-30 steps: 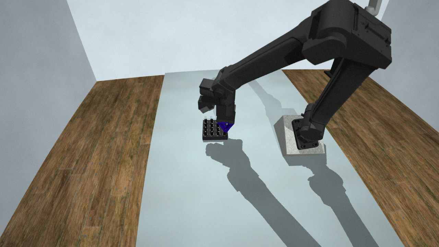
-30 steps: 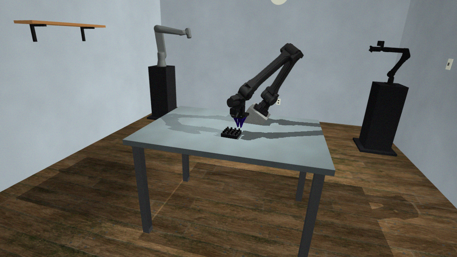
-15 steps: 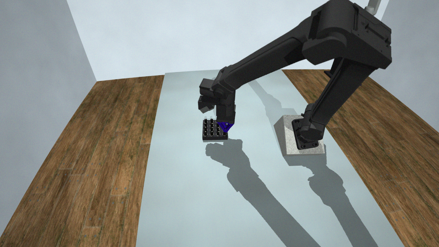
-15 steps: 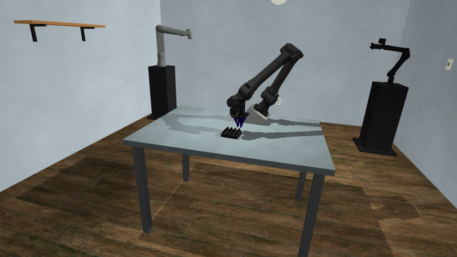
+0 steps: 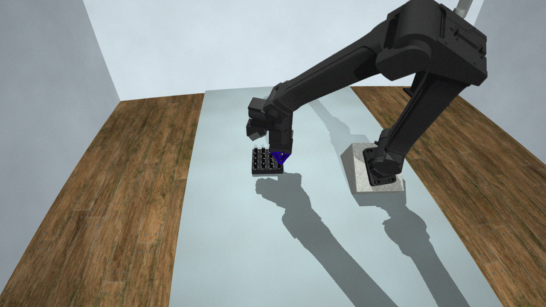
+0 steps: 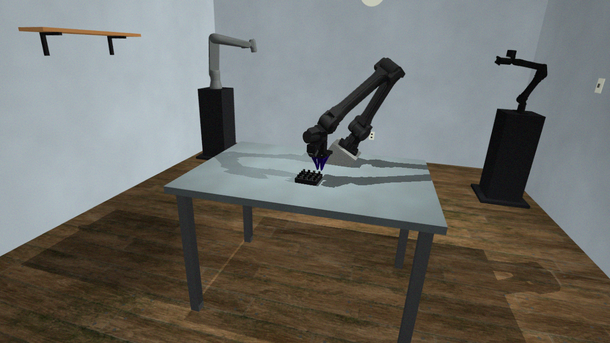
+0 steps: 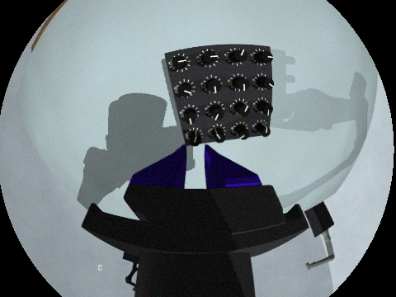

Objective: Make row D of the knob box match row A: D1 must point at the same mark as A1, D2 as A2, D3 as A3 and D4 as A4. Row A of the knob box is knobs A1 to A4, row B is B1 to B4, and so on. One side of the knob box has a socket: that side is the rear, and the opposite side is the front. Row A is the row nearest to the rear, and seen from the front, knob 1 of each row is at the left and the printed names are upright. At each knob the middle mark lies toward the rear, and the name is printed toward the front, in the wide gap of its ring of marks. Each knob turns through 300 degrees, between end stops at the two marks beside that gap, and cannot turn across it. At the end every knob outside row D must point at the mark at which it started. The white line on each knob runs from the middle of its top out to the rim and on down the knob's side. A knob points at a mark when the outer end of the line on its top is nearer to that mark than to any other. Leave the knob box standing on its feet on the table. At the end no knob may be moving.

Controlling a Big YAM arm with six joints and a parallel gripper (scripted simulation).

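Observation:
The black knob box (image 5: pixel 265 162) (image 6: pixel 307 178) (image 7: pixel 223 92) stands on its feet on the grey table (image 5: pixel 236 236) (image 6: pixel 264 187), with four rows of four knobs. My gripper (image 5: pixel 280 163) (image 6: pixel 319 167) (image 7: pixel 195 149) points straight down at the box corner nearest the arm base. Its blue fingers stand a narrow gap apart, and bare table shows between them in the wrist view. The tips sit at the near corner knob (image 7: pixel 192 136), whose white line points toward the gripper. I cannot tell whether the tips touch it. I cannot read the printed names.
The arm base sits on a stone block (image 5: pixel 356 179) (image 6: pixel 341 155) to the right of the box. Two black pedestals (image 6: pixel 216 121) (image 6: pixel 509 157) carrying other arms stand on the floor beyond the table. A wall shelf (image 6: pixel 78 32) hangs at the far left.

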